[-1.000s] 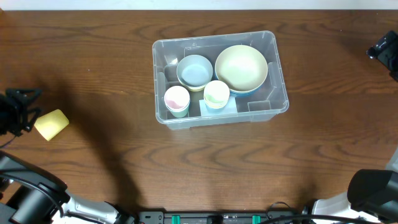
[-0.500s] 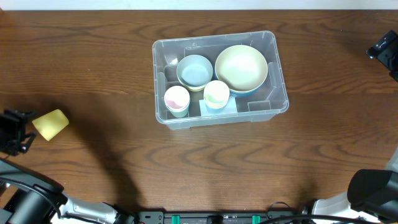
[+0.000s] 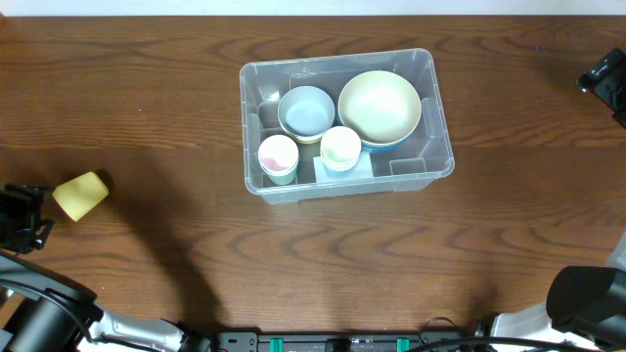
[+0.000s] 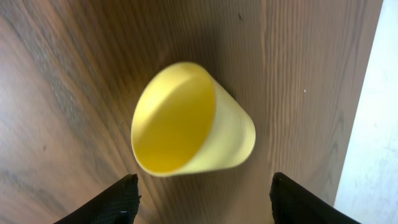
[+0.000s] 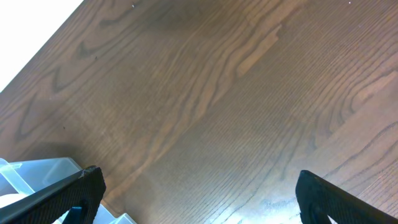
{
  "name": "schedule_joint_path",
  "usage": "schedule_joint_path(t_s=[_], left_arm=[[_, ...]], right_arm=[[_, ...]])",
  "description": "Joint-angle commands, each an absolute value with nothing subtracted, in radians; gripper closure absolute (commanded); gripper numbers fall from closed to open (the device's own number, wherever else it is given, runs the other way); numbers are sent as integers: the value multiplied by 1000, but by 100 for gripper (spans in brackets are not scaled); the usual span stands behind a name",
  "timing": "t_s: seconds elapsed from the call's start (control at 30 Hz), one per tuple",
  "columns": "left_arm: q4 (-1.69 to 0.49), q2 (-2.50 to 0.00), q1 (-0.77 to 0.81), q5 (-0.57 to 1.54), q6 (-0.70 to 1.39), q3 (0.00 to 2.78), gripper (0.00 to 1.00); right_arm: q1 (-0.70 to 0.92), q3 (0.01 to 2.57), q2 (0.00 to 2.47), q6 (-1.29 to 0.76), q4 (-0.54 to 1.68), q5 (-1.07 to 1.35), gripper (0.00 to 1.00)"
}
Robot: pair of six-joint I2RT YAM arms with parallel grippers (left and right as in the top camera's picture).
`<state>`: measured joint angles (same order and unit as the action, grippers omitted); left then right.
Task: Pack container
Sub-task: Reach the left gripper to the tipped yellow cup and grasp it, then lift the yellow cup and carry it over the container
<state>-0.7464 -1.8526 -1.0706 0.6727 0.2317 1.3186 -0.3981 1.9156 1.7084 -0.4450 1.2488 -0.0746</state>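
Left gripper [image 4: 202, 200] open, empty; yellow cup [image 4: 186, 121] on its side just ahead, untouched. Container [image 3: 250, 137] well right, slightly farther. Right gripper [image 5: 199, 199] open wide, container to its left.

No text, brand, number or sign can be read in any view; nothing legible is seen on the container [image 3: 421, 147].

Container [image 3: 419, 159] clear glossy plastic; yellow cup [image 4: 193, 121] smooth matt plastic; table [image 3: 147, 78] dark grained wood, slight sheen
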Motion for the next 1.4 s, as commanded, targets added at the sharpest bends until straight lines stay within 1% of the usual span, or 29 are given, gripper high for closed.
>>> schedule_joint_path(t_s=[0.0, 0.17, 0.4, 0.5, 0.6, 0.63, 0.77, 0.9, 0.93, 1.07, 1.23, 1.37], left_arm=[[-729, -1880, -1070, 661, 214, 1312, 32], [-699, -1900, -1059, 661, 214, 1312, 32], [-664, -1944, -996, 661, 208, 1312, 32], [-645, -1947, -962, 662, 188, 1312, 34], [-624, -1947, -933, 662, 188, 1313, 41], [-619, -1947, -925, 662, 188, 1312, 45], [-603, -1947, -900, 661, 188, 1312, 66], [-599, -1947, -887, 661, 183, 1312, 92], [-600, -1947, -886, 662, 177, 1313, 94], [-603, -1947, -884, 710, 178, 1313, 94], [-549, -1939, -870, 1009, 178, 1315, 94], [-544, -1884, -806, 1106, 176, 1315, 94]], right_arm=[[-400, 1915, 1713, -459, 1250, -75, 1], [-399, 1915, 1713, -459, 1250, -75, 1], [-399, 1915, 1713, -459, 1250, -75, 1], [-399, 1915, 1713, -459, 1250, -75, 1], [-399, 1915, 1713, -459, 1250, -75, 1], [-399, 1915, 1713, -459, 1250, -75, 1], [-399, 1915, 1713, -459, 1250, -75, 1], [-399, 1915, 1713, -459, 1250, -75, 1], [-399, 1915, 1713, -459, 1250, -75, 1], [-399, 1915, 1713, -459, 1250, -75, 1], [-399, 1915, 1713, -459, 1250, -75, 1], [-399, 1915, 1713, -459, 1250, -75, 1]])
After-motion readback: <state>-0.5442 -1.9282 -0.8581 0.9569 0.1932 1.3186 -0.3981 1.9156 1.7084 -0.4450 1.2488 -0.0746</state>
